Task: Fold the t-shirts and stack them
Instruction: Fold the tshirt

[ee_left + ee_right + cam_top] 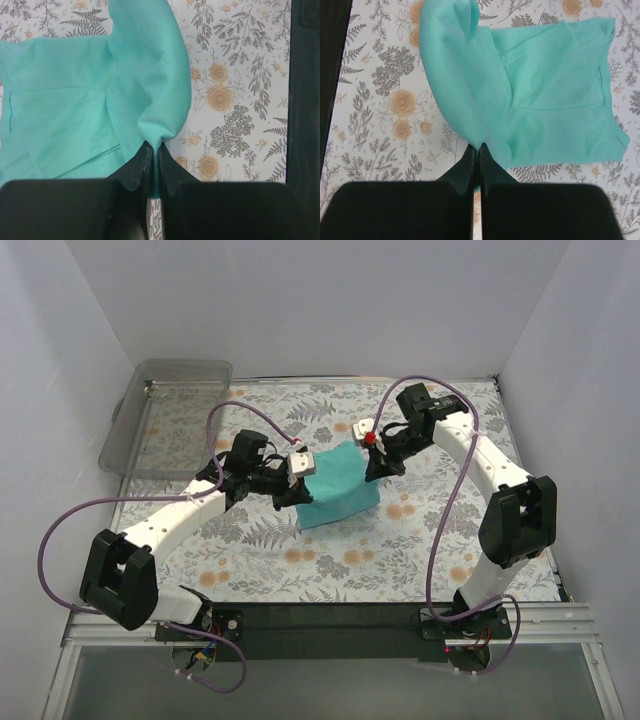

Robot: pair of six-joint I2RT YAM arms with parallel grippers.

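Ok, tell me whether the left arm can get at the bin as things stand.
Probably yes: the bin sits just beyond the left arm, only bare table between. But its fingers are pinched on the shirt, which would drag along.

Plain teal-green t-shirt [338, 485], no print, at the tips of the black-fingered left gripper [152, 151] and right gripper [477, 149]. Beneath both: white table cover [400, 550] printed with grey ferns and orange roses. Purple cables [60, 530]; clear, grey-tinted bin [185, 365].

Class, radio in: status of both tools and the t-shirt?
Left tool shut on t-shirt, right tool likewise. Its edge lifted off table. Clear bin well aside.
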